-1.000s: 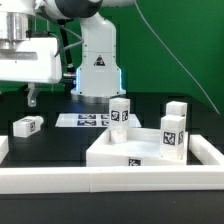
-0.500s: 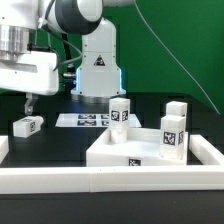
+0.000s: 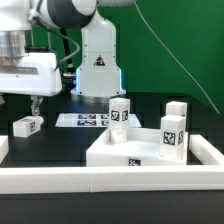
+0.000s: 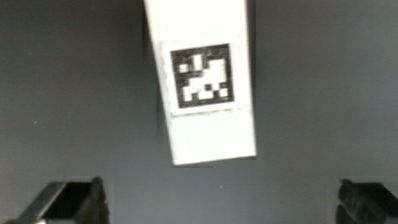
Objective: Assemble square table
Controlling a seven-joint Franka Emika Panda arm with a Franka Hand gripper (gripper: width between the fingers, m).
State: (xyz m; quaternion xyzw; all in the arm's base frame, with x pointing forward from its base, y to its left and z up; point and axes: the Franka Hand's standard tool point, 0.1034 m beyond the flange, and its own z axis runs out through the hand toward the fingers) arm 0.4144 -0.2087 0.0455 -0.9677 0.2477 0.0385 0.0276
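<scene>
Exterior and wrist views. The pincer [image 3: 34, 103] hangs released above a lone leg [image 3: 27, 125] lying on its side on the dark surface [image 3: 60, 145], grasping nothing; its fingers [image 4: 68, 200] are cut off at the wrist frame's edge. The square slab [image 3: 150, 152] sits well to the exterior view's right of that leg, carrying three upright legs [image 3: 120, 112], the rearmost partly hidden. Beyond the lone leg lies the marker board [image 3: 88, 119], its tags hard to read.
</scene>
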